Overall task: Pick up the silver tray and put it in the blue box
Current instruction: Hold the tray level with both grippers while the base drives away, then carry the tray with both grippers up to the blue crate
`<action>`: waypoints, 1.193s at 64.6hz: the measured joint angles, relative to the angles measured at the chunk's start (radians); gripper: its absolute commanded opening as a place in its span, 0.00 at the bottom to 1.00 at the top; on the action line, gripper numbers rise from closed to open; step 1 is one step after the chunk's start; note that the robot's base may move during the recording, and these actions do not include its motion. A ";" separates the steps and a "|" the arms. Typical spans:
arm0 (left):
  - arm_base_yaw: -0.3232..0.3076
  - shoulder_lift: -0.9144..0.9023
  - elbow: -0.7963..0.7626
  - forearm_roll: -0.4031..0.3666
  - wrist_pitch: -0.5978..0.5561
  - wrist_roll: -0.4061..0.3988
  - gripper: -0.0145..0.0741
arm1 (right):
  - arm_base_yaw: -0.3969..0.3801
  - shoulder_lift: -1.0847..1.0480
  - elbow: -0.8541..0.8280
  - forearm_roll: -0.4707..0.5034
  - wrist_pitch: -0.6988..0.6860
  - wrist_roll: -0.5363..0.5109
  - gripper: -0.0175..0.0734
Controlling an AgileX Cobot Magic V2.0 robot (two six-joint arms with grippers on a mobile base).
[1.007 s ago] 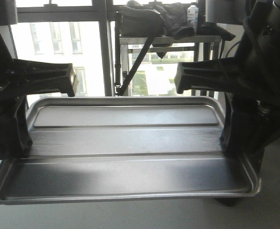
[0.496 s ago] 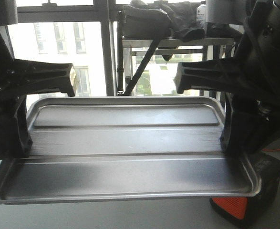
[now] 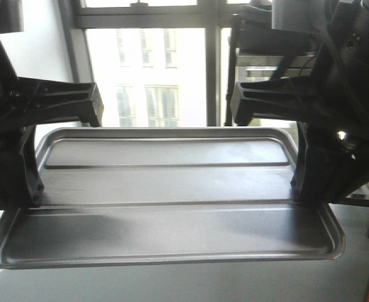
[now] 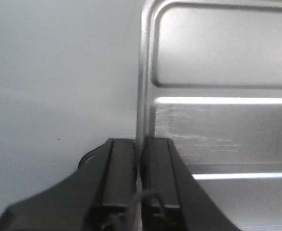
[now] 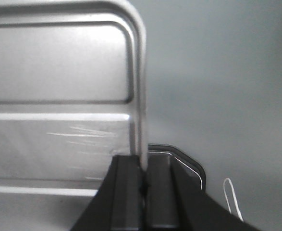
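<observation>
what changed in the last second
The background slid right in the front view: the rack is now further right, so the robot is probably turning left. The tray stays level, clamped at both ends by the left gripper and right gripper.

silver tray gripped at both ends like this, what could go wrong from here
1. The left hand and right hand each pinch only the thin rim of the silver tray, so it could slip or tilt.
2. If the hands drift apart or together, it may pop free or bend.
</observation>
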 measured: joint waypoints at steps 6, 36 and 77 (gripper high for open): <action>0.000 0.000 0.000 0.000 0.000 0.000 0.15 | 0.000 0.000 0.000 0.000 0.000 0.000 0.26; 0.000 0.000 0.000 0.000 0.000 0.000 0.15 | 0.000 0.000 0.000 0.000 0.000 0.000 0.26; 0.000 0.000 0.000 0.000 0.002 0.000 0.15 | 0.000 0.000 0.000 0.000 0.000 0.000 0.26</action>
